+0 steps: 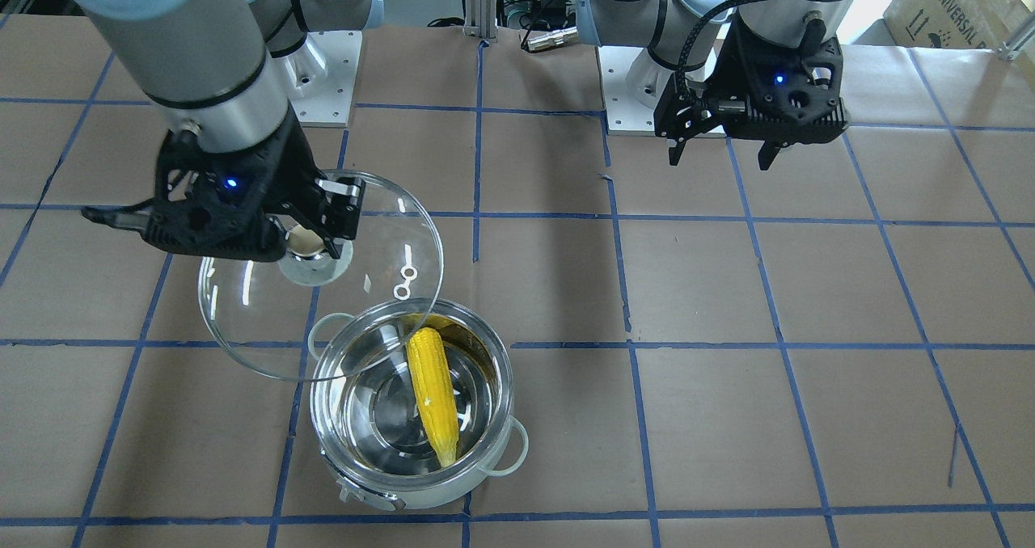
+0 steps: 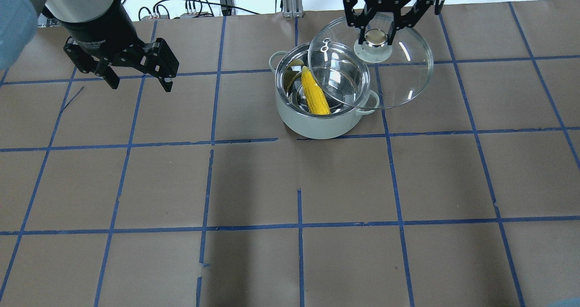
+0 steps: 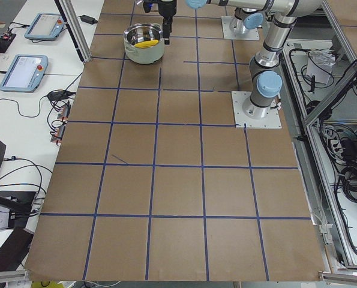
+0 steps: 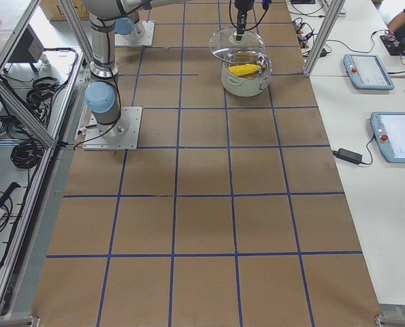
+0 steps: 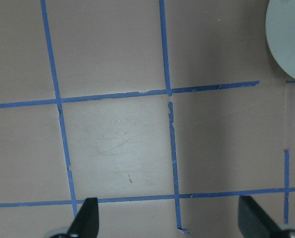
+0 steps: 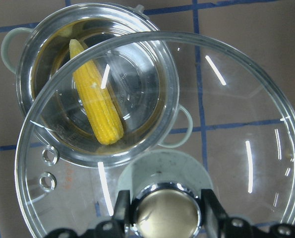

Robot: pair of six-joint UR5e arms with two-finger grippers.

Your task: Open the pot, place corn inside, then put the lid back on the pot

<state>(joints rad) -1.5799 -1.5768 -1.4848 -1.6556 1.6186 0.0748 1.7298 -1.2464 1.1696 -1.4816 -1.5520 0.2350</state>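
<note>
Corn [image 2: 315,94] lies inside pot [image 2: 312,126]. My right gripper [image 2: 376,37] is clenched on the lid [image 2: 408,76], held raised and partly over the pot's rim. My left gripper [image 2: 140,84] is well apart, released, empty.

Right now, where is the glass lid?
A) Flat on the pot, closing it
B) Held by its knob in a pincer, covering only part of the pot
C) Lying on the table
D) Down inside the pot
B: the right pincer grips the lid by its knob, off to one side of the pot, so the corn inside shows.
</note>
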